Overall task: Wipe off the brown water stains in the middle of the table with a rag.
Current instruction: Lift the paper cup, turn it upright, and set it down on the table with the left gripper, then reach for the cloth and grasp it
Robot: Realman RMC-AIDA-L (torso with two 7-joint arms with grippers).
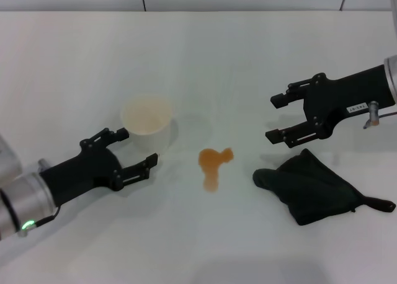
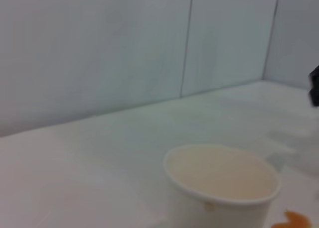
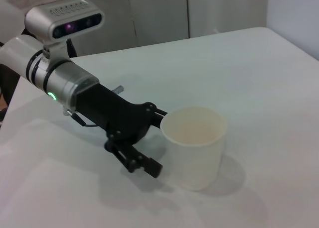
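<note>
The brown water stains form a small orange-brown puddle with a narrow tail in the middle of the white table; an edge of them shows in the left wrist view. The rag, a black wrinkled heap with a thin tail, lies to the right of the puddle. My right gripper is open and empty, hovering just above and behind the rag. My left gripper is open and empty beside the white paper cup; it also shows in the right wrist view.
The white paper cup stands upright left of the puddle, also seen in the right wrist view. A wall with panel seams rises behind the table's far edge.
</note>
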